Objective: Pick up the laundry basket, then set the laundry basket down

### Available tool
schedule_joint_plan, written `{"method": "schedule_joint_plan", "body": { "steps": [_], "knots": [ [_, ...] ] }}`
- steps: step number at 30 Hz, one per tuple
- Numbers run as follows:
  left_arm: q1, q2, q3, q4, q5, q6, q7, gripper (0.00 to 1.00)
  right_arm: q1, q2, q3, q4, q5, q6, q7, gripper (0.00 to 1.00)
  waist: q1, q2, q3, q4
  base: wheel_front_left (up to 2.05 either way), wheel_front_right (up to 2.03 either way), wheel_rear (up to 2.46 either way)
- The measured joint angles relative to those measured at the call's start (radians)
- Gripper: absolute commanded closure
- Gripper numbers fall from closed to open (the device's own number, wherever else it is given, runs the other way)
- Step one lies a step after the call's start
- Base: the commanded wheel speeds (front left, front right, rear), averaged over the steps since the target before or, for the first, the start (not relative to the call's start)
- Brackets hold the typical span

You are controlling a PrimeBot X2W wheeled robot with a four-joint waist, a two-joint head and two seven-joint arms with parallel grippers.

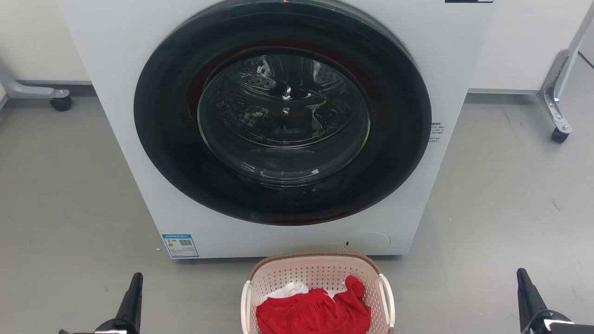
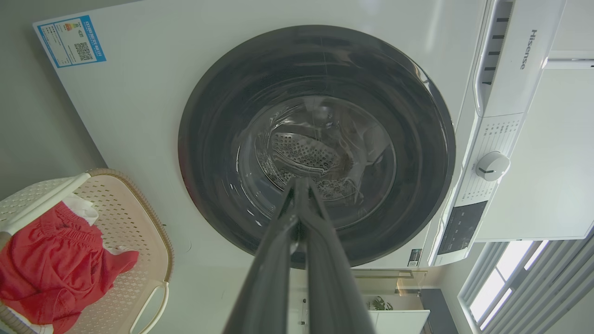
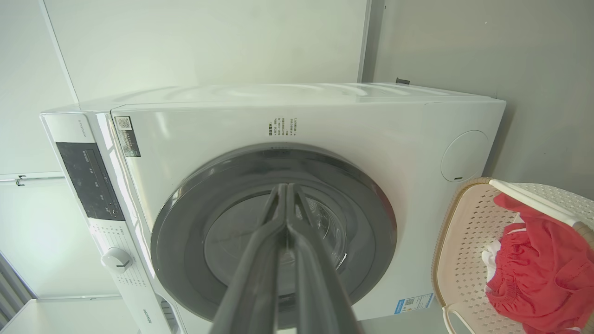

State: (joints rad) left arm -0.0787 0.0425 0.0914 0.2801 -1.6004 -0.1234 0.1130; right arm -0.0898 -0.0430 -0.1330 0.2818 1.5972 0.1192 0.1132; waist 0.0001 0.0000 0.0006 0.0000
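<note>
This looks like a laundry corner set up in a bare test room, not a lived-in home. A white front-loading washing machine (image 1: 116, 93) with a dark round door (image 1: 283, 195) and a dial (image 2: 492, 166) stands on a plain grey floor (image 1: 55, 208). At its foot sits a laundry basket (image 1: 320, 273) holding red clothing (image 1: 315, 315). Behind are blank white wall panels (image 1: 519, 46) and 2 metal legs on castors (image 1: 559, 130). Vertical blinds (image 2: 524, 283) cover a window.
</note>
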Motion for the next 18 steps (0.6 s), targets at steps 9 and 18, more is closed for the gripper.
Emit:
{"method": "schedule_joint_plan", "body": {
  "steps": [9,18],
  "knots": [
    [0.000,0.000,0.000,0.000,0.000,0.000,0.000,1.00,0.000,0.000,0.000,0.000,0.000,0.000,0.000,1.00,0.0000,0.0000,0.000,0.000,0.00,0.00,0.00],
    [0.000,0.000,0.000,0.000,0.000,0.000,0.000,1.00,0.000,0.000,0.000,0.000,0.000,0.000,0.000,1.00,0.0000,0.0000,0.000,0.000,0.00,0.00,0.00]
  ]
}}
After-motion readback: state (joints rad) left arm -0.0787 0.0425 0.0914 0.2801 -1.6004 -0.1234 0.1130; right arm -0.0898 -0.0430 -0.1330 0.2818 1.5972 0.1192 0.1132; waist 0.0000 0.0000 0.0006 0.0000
